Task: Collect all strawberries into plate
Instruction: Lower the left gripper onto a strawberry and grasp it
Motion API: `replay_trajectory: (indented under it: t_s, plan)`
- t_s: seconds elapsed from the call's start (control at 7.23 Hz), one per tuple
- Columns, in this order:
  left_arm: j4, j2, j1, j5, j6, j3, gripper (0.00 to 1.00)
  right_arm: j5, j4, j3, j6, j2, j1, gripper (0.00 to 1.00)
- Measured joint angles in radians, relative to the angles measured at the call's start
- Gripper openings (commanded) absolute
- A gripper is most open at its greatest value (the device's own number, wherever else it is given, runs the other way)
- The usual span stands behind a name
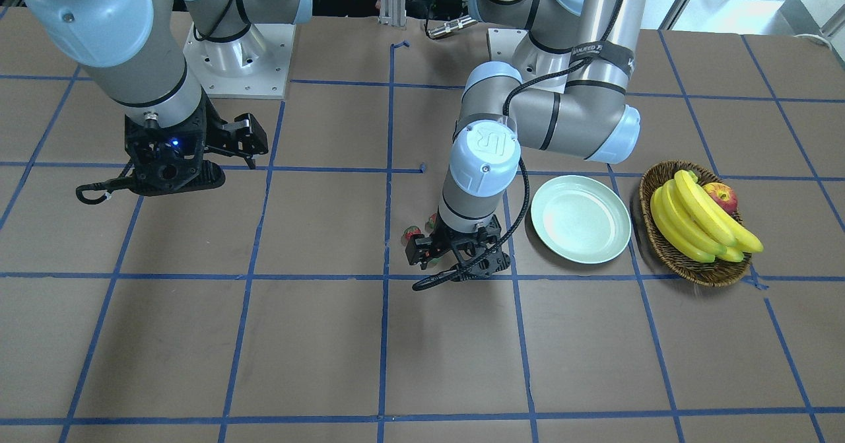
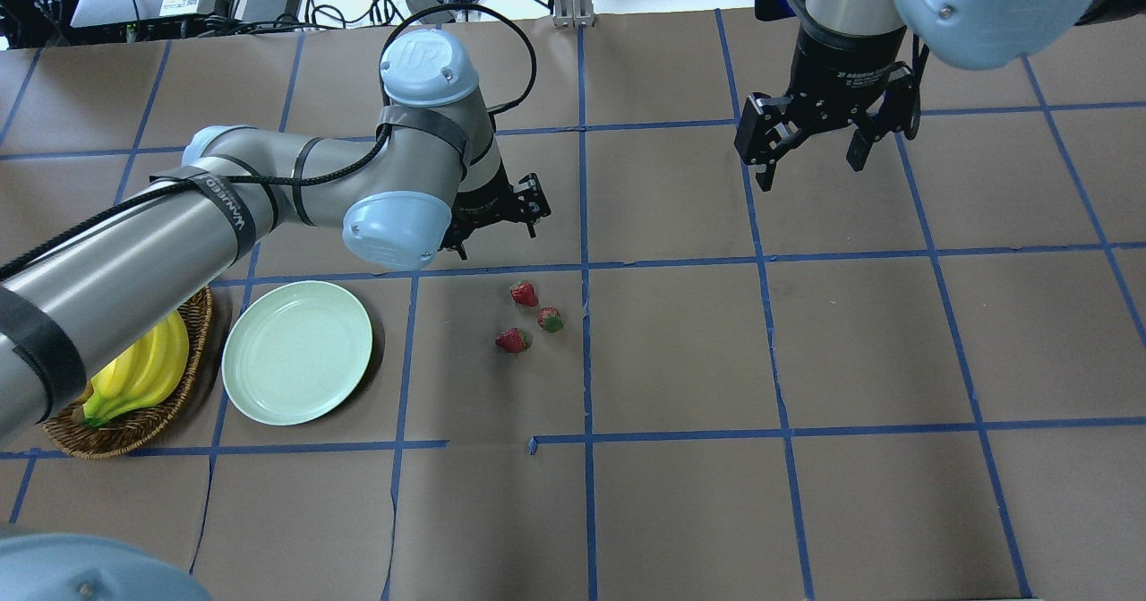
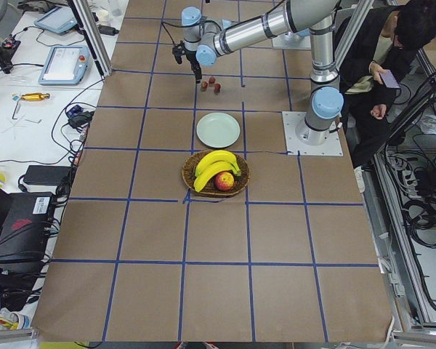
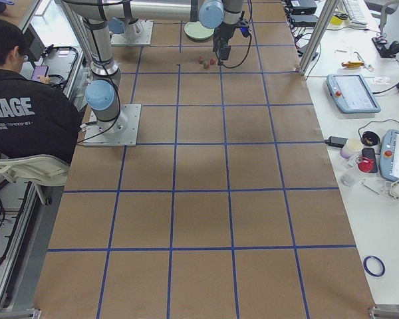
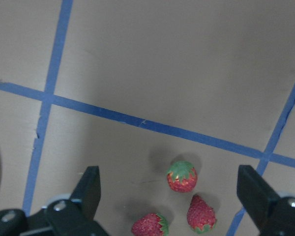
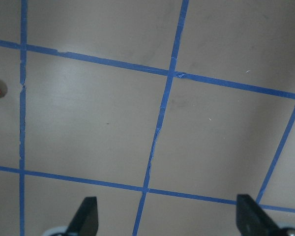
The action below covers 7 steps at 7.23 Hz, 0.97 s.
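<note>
The left hand, fingers spread wide, hovers over the brown paper-covered worktop. Three small red strawberries with green caps lie clustered close beneath it, touching neither finger. The round pale mint-green plate sits to its left. The right hand, also spread, hangs well apart.

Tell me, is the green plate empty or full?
Empty: the plate is bare, and all three strawberries lie on the table.

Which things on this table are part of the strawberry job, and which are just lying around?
Part of the job: the three strawberries, the mint-green plate.
Just lying about: the wicker basket, and the bananas and apple in it.
</note>
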Motion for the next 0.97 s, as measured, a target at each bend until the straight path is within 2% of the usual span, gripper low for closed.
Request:
replay_trajectory:
  t_s: [0.28, 0.55, 0.69, 0.97]
  plan:
    - [0.010, -0.043, -0.020, -0.007, -0.012, 0.000, 1.00, 0.000, -0.006, 0.022, -0.001, 0.000, -0.001, 1.00]
    - [0.010, -0.073, -0.027, -0.008, -0.018, 0.001, 0.94, 0.000, -0.011, 0.037, 0.000, -0.001, -0.001, 1.00]
    - [0.008, -0.083, -0.028, -0.009, -0.019, 0.001, 0.90, 0.000, -0.012, 0.043, 0.002, -0.001, 0.000, 1.00]
    - [-0.002, -0.100, -0.030, -0.025, -0.020, 0.001, 0.75, 0.001, -0.014, 0.047, 0.006, 0.000, 0.001, 1.00]
